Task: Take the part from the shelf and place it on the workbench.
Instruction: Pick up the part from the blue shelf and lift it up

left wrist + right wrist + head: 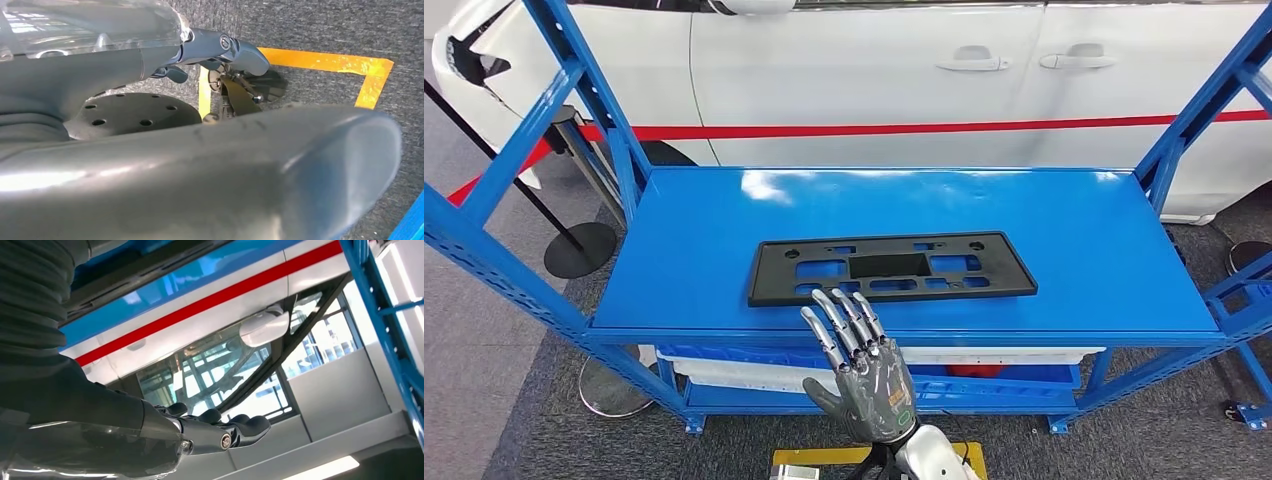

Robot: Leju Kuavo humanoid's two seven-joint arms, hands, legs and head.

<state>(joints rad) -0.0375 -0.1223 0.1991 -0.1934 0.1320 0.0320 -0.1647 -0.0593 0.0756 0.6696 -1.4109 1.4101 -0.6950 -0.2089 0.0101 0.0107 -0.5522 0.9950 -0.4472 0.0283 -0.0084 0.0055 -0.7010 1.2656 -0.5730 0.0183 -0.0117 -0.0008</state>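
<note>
The right hand (864, 372), fingers spread and empty, sits at six o'clock of the black part (891, 267), whose long axis runs three-to-nine.

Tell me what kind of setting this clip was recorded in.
Probably a car workshop or assembly-line demo area. A white car behind a red barrier belt stands right behind a blue steel shelf, a black plastic car part lies on the shelf top, and yellow floor tape marks the grey carpet. The right hand reaches toward the part.
</note>
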